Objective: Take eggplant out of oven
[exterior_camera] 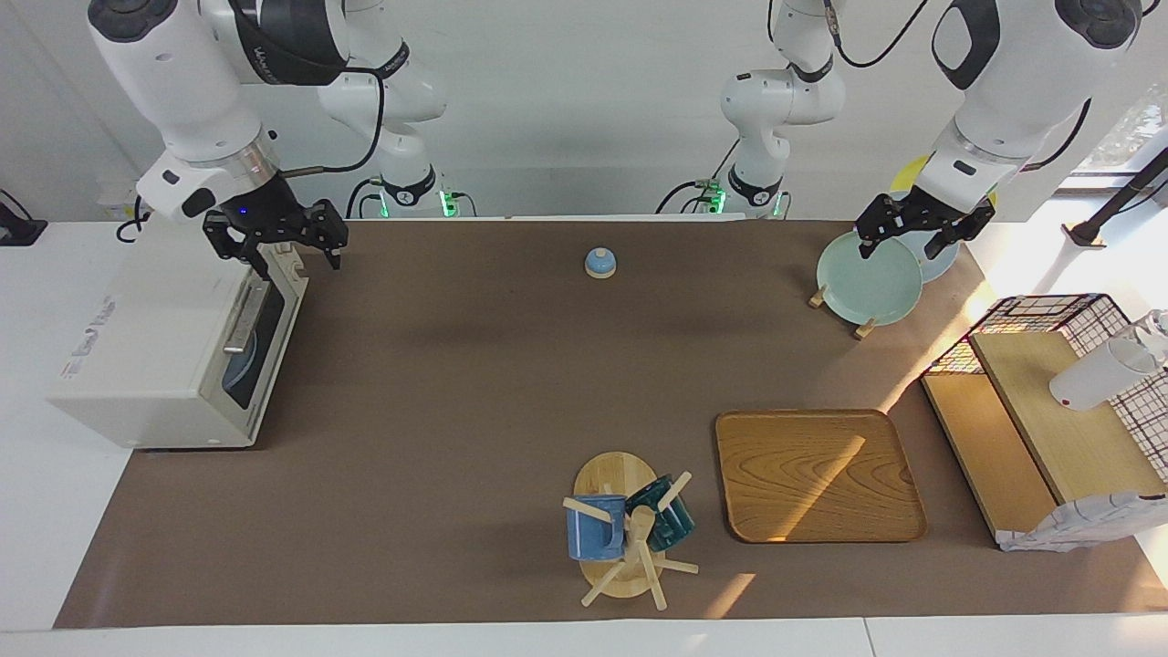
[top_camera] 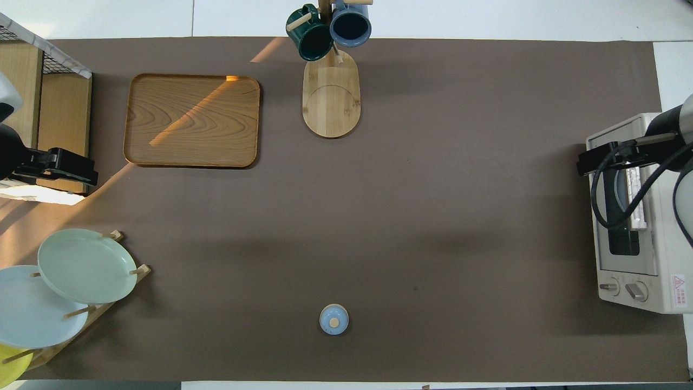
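Eggplant: not visible, presumably inside the oven (exterior_camera: 173,347) with its door shut, so its long axis and pointing direction cannot be told. Door handle (exterior_camera: 245,318) runs lengthwise just below the right tool (exterior_camera: 290,258), fingers apart, the nearer arm. Left tool (exterior_camera: 917,239), fingers apart, waits beside the plate rack (exterior_camera: 839,310), well away from the oven

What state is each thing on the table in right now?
oven: door shut, upright.
right end effector: open, over the oven door.
left end effector: open, beside the plates.
plates: upright in rack.
mugs: hanging on tree.
tray: empty.
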Controlling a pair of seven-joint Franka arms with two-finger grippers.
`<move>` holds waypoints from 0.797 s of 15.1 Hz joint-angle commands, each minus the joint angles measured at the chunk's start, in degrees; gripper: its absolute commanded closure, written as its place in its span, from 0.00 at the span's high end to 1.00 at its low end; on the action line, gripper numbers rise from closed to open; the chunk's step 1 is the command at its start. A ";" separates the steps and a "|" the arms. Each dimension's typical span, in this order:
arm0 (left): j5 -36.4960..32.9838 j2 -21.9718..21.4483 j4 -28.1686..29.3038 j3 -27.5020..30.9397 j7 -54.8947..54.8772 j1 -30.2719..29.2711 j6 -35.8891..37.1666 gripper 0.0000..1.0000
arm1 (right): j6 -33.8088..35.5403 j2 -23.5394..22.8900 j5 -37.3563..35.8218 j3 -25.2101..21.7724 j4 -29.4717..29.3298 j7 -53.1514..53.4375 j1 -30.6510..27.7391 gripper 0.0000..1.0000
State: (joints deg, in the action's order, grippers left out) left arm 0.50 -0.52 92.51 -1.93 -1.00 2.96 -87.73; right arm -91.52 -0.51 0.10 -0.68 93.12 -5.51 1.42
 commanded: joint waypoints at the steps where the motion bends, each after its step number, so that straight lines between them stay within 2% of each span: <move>1: -1.20 -0.27 -0.22 -0.62 -0.23 -0.68 0.37 1.00 | 0.38 0.25 1.39 -0.20 -0.22 0.94 0.25 1.00; 5: -1.20 -0.27 -0.22 -0.62 -0.23 -0.68 0.37 1.00 | 0.11 1.74 1.57 -0.20 0.22 5.84 0.52 1.00; 10: -1.20 -0.27 -0.22 -0.62 -0.23 -0.68 0.37 1.00 | 1.87 2.36 1.75 -0.02 1.18 5.69 0.17 1.00; 11: -1.20 -0.27 -0.22 -0.62 -0.23 -0.68 0.37 1.00 | 0.57 2.44 1.66 -0.02 1.88 5.60 0.08 0.95; 12: -1.20 -0.27 -0.22 -0.62 -0.23 -0.68 0.28 1.00 | -1.19 2.53 1.66 -0.02 2.07 5.60 0.08 0.47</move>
State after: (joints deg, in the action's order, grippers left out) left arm 0.50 -0.52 92.51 -1.93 -1.00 2.96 -87.73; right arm -90.64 0.73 0.14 -0.68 93.26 -0.49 1.90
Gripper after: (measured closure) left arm 0.000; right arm 0.040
